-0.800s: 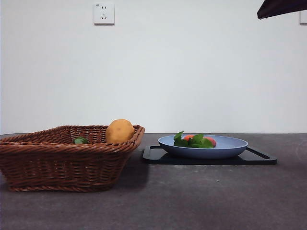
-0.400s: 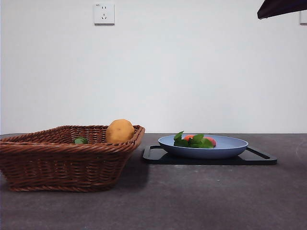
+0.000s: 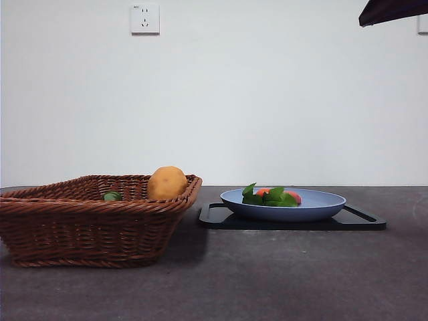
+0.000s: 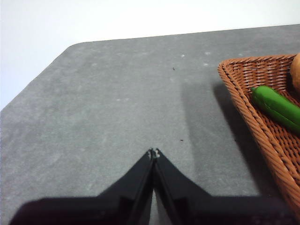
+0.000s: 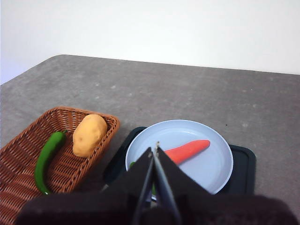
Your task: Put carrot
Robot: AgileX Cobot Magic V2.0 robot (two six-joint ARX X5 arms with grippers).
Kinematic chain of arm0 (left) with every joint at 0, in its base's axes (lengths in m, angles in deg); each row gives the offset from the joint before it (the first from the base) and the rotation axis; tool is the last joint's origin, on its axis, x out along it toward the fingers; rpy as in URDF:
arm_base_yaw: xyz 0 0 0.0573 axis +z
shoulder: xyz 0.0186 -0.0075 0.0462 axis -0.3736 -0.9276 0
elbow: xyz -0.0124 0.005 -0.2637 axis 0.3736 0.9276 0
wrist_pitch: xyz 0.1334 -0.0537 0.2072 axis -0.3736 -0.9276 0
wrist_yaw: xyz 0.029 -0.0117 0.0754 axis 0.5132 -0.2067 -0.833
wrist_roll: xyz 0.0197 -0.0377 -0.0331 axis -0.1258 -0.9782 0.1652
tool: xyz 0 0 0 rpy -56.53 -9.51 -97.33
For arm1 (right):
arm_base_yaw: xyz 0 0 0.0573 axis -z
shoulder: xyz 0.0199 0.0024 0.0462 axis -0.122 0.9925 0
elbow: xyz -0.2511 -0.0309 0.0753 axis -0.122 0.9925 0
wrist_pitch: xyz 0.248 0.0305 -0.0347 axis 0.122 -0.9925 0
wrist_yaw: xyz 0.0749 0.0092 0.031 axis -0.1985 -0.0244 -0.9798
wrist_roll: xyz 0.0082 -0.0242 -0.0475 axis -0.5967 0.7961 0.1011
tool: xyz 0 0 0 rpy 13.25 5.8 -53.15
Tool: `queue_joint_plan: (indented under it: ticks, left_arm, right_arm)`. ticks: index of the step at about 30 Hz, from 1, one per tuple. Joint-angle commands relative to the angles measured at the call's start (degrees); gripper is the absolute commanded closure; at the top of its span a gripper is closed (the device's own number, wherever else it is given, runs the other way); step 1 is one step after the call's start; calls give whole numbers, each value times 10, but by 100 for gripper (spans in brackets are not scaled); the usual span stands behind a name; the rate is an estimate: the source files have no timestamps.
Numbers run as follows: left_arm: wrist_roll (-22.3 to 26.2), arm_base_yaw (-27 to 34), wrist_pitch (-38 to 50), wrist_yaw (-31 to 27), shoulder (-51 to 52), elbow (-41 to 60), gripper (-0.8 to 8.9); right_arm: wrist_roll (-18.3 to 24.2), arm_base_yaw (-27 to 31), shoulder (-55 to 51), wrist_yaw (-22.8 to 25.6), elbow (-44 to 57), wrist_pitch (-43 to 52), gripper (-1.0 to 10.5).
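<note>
The carrot (image 3: 274,196) lies in a blue plate (image 3: 321,206) on a black tray (image 3: 361,221), its green leaves toward the basket. From the right wrist view the orange carrot (image 5: 187,151) shows on the plate (image 5: 211,168), partly behind my right gripper (image 5: 154,149), which is shut with nothing in it and held high above the plate. A black tip of an arm (image 3: 391,10) shows at the front view's top right corner. My left gripper (image 4: 153,153) is shut and empty, over bare table beside the basket.
A brown wicker basket (image 3: 80,227) stands left of the tray, holding a yellow-orange potato (image 3: 166,182) and a green pepper (image 3: 112,196). In the left wrist view the basket's corner (image 4: 243,103) and the pepper (image 4: 276,107) show. A wall socket (image 3: 144,19) is behind.
</note>
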State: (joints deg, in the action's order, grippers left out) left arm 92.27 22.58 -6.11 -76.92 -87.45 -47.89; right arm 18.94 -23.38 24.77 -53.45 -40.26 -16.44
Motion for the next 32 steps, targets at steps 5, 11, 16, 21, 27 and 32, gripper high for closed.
queue_joint_plan:
  ticks: [5, 11, 16, 21, 27, 32]
  left_arm:
    - [-4, 2, 7, 1, 2, 5, 805]
    - [-4, 2, 7, 1, 2, 5, 805]
    - [-4, 2, 7, 1, 2, 5, 805]
    - [-4, 2, 7, 1, 2, 5, 805]
    - [-4, 2, 7, 1, 2, 5, 805]
    - [-4, 2, 7, 1, 2, 5, 805]
  right_arm:
    - [-6, -4, 2, 2, -5, 7, 943]
    - [-6, -4, 2, 2, -5, 7, 943]
    - [39, 0, -27, 10, -5, -5, 943]
    - [89, 51, -123, 0, 47, -15, 943]
    - [71, 189, -258, -99, 178, -14, 943]
    - [63, 256, -327, -122, 269, 13, 943]
